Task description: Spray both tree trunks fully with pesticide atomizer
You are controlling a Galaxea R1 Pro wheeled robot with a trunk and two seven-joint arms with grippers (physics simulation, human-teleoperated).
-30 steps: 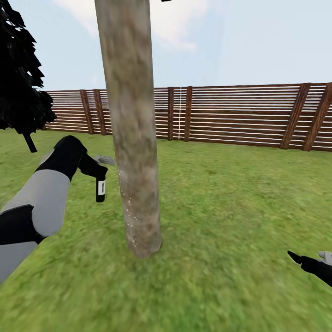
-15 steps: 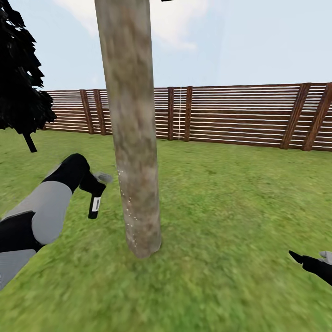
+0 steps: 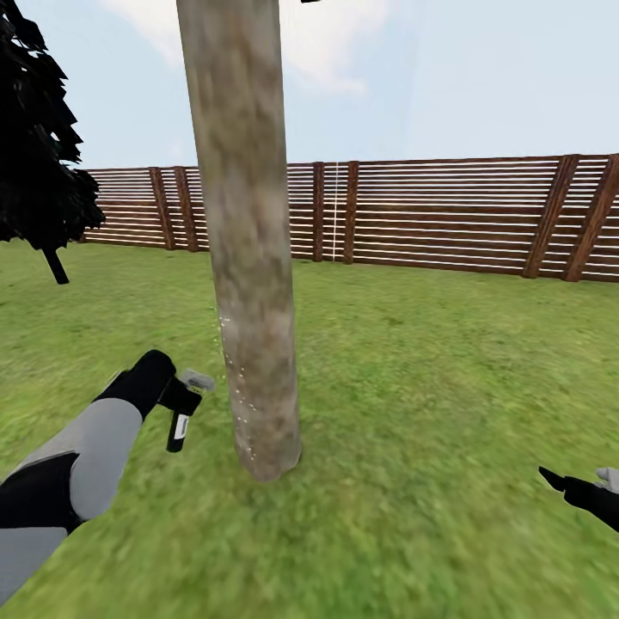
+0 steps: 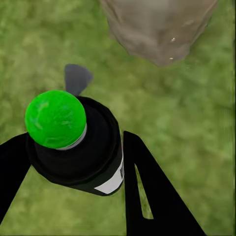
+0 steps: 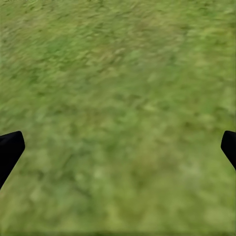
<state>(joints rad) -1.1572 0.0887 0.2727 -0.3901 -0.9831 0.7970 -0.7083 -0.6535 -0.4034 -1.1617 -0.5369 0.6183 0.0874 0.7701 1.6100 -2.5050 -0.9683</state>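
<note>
Green lawn [image 3: 430,413] meets a brown slat fence [image 3: 447,211] behind.

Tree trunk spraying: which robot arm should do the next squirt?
The left. Its hand holds the atomizer right beside the tree trunk. The right hand is open over grass, far off to the side.

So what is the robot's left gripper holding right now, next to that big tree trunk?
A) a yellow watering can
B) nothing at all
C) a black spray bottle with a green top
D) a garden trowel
C: the left gripper is closed around a black atomizer with a green top, near the tree trunk.
</note>
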